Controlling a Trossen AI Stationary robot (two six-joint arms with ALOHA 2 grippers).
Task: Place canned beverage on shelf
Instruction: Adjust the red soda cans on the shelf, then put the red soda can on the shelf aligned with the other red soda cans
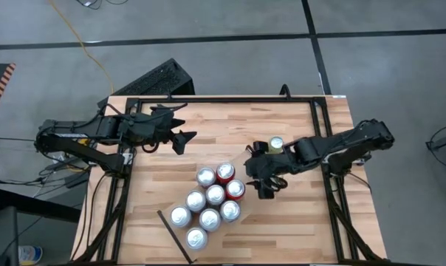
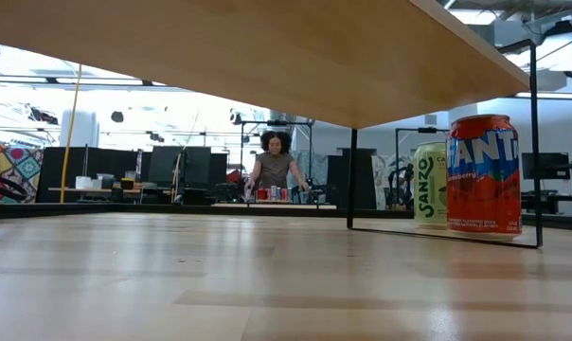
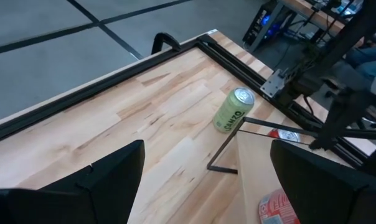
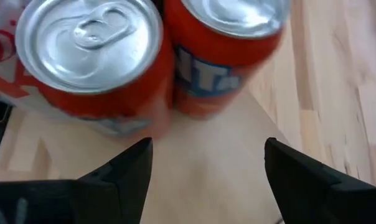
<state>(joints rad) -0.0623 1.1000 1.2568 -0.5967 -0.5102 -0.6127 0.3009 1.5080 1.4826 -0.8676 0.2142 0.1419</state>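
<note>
I see right gripper [image 1: 271,185] partly closed on the shelf's edge, just right of orange can [image 1: 235,190] on shelf [image 1: 232,222], frame middle.

We see grey floor [image 1: 230,29] crossed by dark seam lines around the butcher-block tabletop [image 1: 230,125]. Beyond it, a bright room: a person [image 2: 274,163] stands at a distant bench among dark monitors [image 2: 163,163], with a colourful patterned panel [image 2: 11,166] off to one side.
</note>
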